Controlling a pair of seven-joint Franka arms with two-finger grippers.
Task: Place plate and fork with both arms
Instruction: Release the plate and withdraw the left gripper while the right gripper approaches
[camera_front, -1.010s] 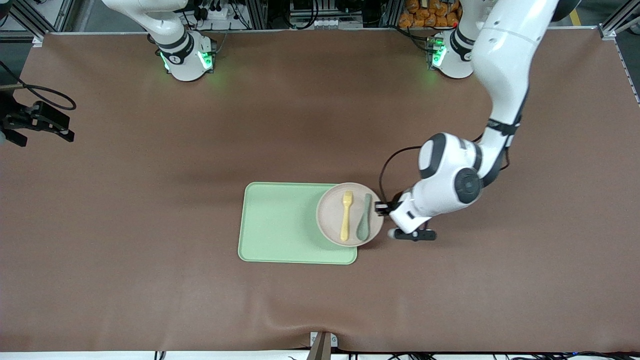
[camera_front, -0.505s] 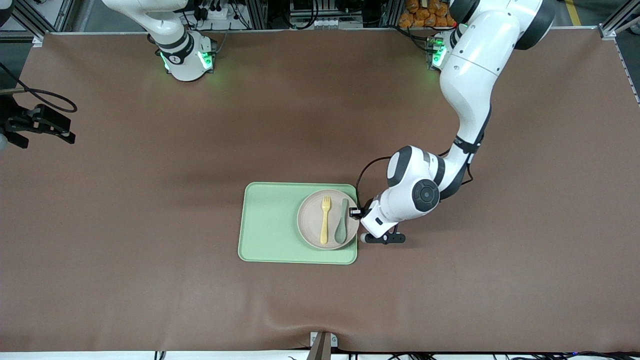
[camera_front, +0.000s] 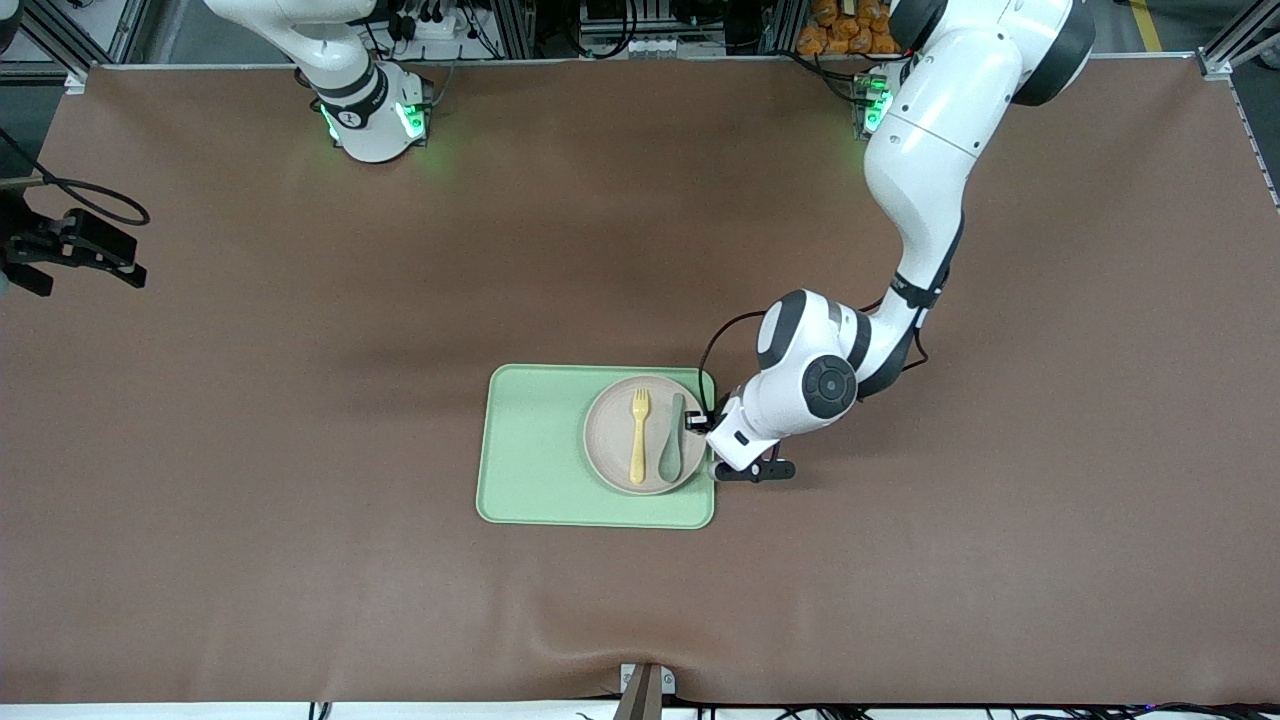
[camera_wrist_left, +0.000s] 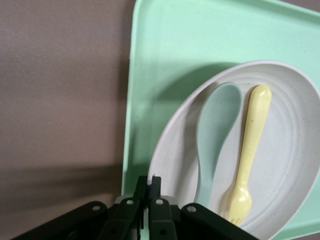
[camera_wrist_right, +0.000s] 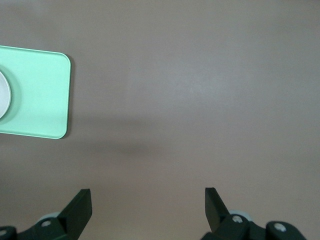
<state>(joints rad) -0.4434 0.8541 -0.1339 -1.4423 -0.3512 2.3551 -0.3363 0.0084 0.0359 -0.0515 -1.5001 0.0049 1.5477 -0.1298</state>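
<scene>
Since earlier, plate (camera_front: 645, 435) with fork (camera_front: 638, 435) and spoon (camera_front: 671, 451) shifted fully onto tray (camera_front: 540, 450). Left gripper (camera_front: 697, 422) pinches plate's rim, dragging it. Right gripper (camera_wrist_right: 148, 210) waits, fingers apart.

The brown table (camera_front: 300, 450) lies bare around the tray (camera_front: 530, 450) on every side except the left arm's end, where the left gripper (camera_front: 697, 420), clamped on the plate (camera_front: 610, 455) rim, and its forearm block approach. The tray's half toward the right arm is bare. The fork (camera_front: 638, 435) and spoon (camera_front: 671, 440) fill the plate's middle. The right gripper (camera_wrist_right: 147, 205), jaws spread, hangs over bare table, well apart.
</scene>
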